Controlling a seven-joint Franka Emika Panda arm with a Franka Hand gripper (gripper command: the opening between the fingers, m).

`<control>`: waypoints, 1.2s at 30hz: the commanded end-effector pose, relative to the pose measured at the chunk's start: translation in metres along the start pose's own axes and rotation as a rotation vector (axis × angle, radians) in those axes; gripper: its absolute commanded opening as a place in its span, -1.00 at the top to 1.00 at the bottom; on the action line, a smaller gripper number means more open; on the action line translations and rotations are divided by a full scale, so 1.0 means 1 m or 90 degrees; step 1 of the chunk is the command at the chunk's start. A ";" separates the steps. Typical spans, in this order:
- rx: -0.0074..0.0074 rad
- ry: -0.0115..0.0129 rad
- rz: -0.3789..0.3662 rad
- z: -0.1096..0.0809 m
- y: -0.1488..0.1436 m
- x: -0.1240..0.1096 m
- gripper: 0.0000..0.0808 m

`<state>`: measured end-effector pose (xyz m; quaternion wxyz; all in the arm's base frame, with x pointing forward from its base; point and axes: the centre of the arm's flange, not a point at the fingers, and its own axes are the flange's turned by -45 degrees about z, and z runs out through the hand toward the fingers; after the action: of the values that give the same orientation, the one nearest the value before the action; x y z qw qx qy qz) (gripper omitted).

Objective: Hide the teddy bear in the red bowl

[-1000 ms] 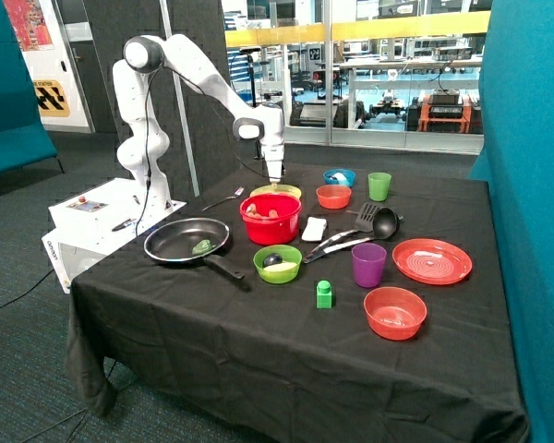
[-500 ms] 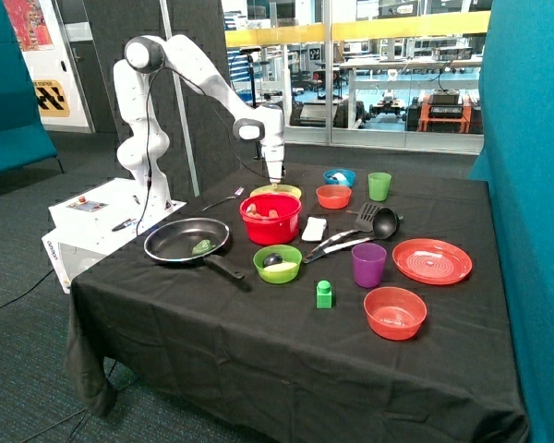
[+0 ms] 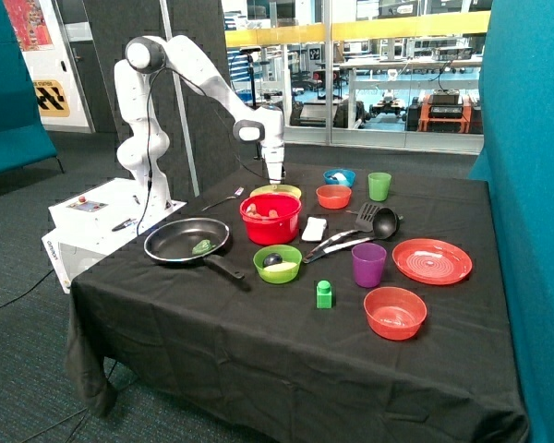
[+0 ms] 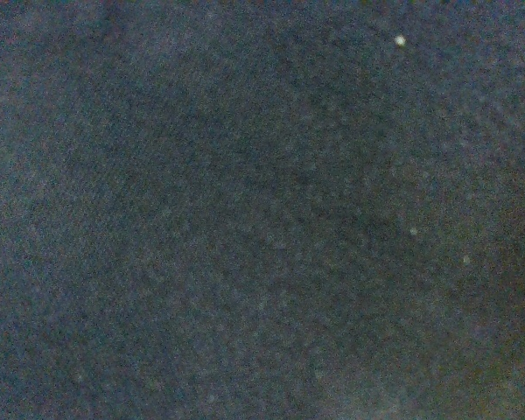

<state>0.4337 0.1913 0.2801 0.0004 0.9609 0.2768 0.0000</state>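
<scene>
Teddy bear (image 3: 263, 211) apparently lying inside red bowl (image 3: 270, 220), partly showing; gripper (image 3: 275, 178) low behind bowl, jaws' state unreadable. Risk: snagging bowl, tipping it.

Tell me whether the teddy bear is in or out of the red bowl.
In. The teddy bear lies inside the red bowl, showing above the rim, so not fully hidden. The hand hangs low over the cloth behind the bowl.

teddy bear (image 3: 263, 211) mostly hidden inside red bowl (image 3: 270, 221); wrist view dark, featureless
</scene>
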 end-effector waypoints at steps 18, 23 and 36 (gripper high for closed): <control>0.0004 0.0002 0.000 0.010 -0.002 -0.003 1.00; 0.0004 0.0002 -0.001 0.008 -0.001 -0.001 1.00; 0.0004 0.0002 -0.004 0.006 0.002 0.002 1.00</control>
<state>0.4327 0.1913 0.2722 0.0004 0.9605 0.2782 0.0036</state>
